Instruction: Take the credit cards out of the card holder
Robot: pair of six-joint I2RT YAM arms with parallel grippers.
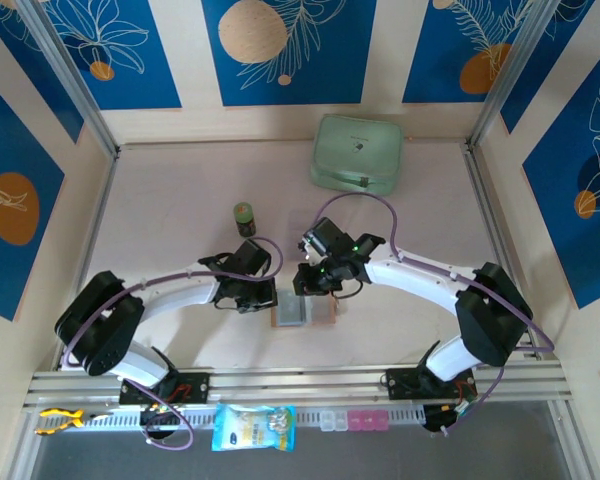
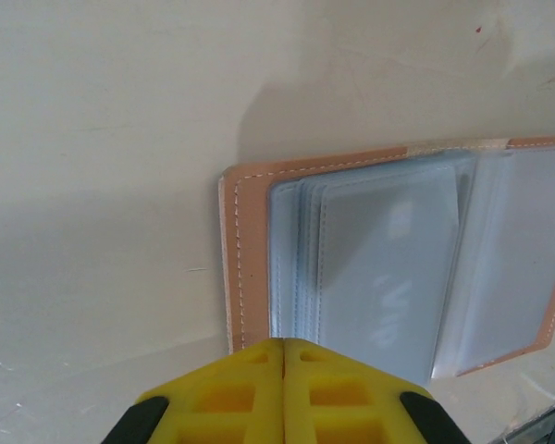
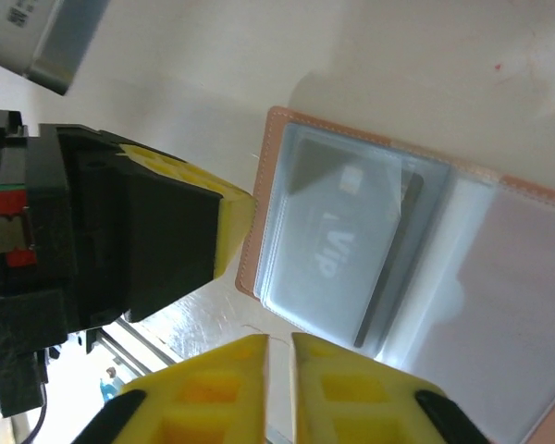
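Credit cards [image 3: 347,231] are lying sleeved inside the open card holder [image 3: 259,213] on the worktop [image 2: 102,185], the left tool [image 2: 284,342], pressed together, seemingly pinning its edge so the barely parted right tool [image 3: 279,338] can pull.

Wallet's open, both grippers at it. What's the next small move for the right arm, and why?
Probably widen the right gripper and ease it onto the grey-blue VIP credit card. The tan leather card holder lies open, the shut left gripper sits at its edge, the card lies inside a clear sleeve, and the right jaws are barely parted, holding nothing.
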